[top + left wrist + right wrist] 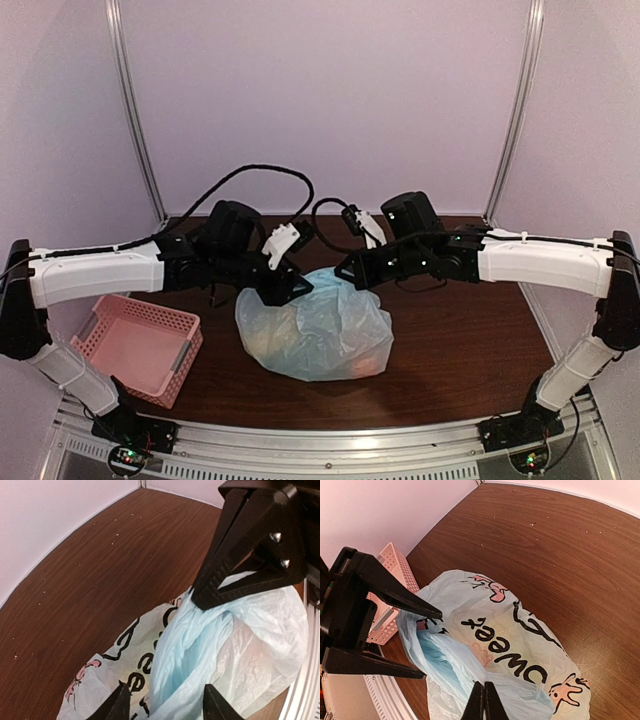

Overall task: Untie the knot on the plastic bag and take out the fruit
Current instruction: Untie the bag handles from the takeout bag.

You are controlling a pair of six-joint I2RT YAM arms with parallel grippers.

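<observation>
The pale blue plastic bag lies on the table, closed, with dark lettering and pink cartoon prints. A twisted handle strand rises from it. My right gripper is shut on this strand, its closed fingertips pinching the plastic in the right wrist view and at the strand's upper end in the left wrist view. My left gripper is open, its fingers straddling the strand's lower end without touching it. I cannot make out the knot as a distinct tie. The fruit shows only as faint yellow-orange tints through the plastic.
A pink perforated basket sits at the near left, also seen behind the left gripper's fingers in the right wrist view. Bare brown table lies right of the bag. White walls enclose the back and sides.
</observation>
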